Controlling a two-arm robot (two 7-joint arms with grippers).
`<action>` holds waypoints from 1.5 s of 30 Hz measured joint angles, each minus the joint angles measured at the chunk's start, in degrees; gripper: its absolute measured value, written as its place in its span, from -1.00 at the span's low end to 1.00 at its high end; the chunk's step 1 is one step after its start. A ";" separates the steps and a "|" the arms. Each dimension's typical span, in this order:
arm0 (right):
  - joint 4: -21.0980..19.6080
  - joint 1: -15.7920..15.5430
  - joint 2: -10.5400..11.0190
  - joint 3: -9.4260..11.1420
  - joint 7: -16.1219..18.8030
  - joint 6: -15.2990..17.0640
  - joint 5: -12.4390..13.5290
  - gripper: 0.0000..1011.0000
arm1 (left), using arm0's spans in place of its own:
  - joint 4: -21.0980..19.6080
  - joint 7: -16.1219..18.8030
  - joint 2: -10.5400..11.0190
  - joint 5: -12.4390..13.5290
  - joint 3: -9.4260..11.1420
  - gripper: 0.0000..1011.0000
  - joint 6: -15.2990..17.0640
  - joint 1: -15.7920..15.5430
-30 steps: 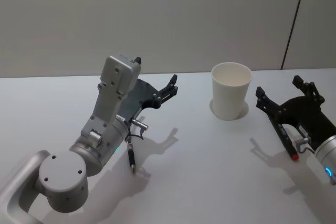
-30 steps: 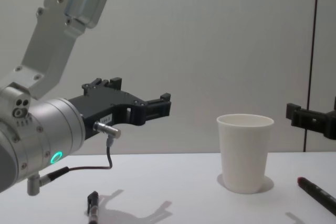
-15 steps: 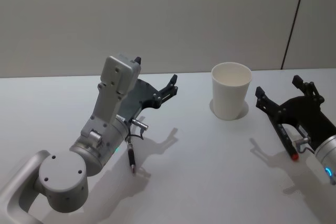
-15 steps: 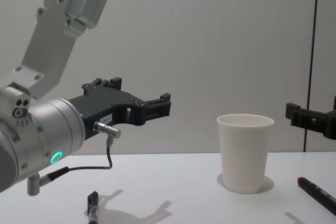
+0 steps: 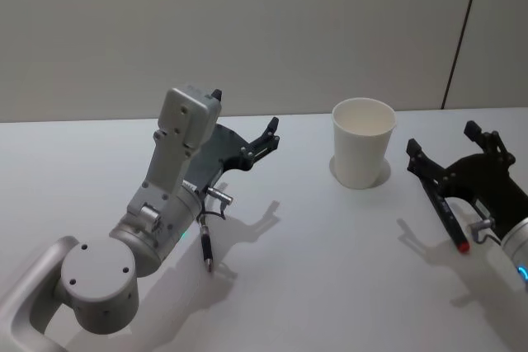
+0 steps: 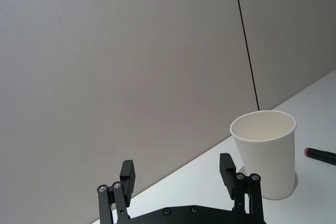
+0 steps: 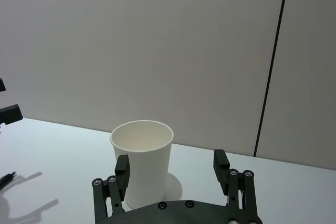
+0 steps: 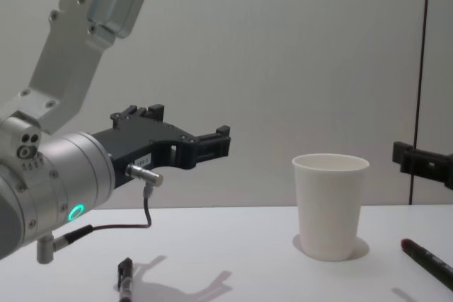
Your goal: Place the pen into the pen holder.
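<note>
The pen holder (image 5: 362,143) is a white paper cup standing upright right of the table's middle; it also shows as the cup (image 8: 330,205), (image 6: 265,153), (image 7: 143,161). A black pen with a red end (image 5: 452,228) (image 8: 428,261) (image 6: 320,155) lies on the table under my right gripper (image 5: 442,139) (image 7: 171,163), which hovers open to the right of the cup. A second, black and silvery pen (image 5: 205,246) (image 8: 125,277) lies under my left arm. My left gripper (image 5: 244,110) (image 8: 191,129) (image 6: 177,170) hangs open above the table, left of the cup, holding nothing.
The white table (image 5: 313,286) ends at a grey wall with a dark vertical seam (image 5: 462,30) at the right. A thin cable (image 8: 145,213) hangs from my left wrist above the black pen.
My right gripper has shifted slightly to the right, away from the cup. The left arm, both pens and the cup have not moved.
</note>
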 joint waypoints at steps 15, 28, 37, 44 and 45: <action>-1.42 -1.86 1.29 1.21 -1.24 0.10 1.20 0.98 | 0.00 0.00 0.00 0.00 0.00 0.98 0.00 0.00; -2.99 -3.68 2.07 2.41 -3.83 0.67 2.63 0.98 | 0.00 0.00 0.00 0.00 0.00 0.98 0.00 0.00; -4.30 -5.49 2.80 3.44 -5.90 1.24 4.09 0.98 | 0.00 0.00 0.00 0.00 0.00 0.98 0.00 0.00; -5.24 -6.70 3.21 4.21 -7.31 2.28 5.11 0.98 | 0.00 0.00 0.00 0.00 0.00 0.98 0.00 0.00; -5.33 -6.79 3.23 4.27 -7.42 2.39 5.17 0.98 | 0.00 0.00 0.00 0.00 0.00 0.98 0.00 0.00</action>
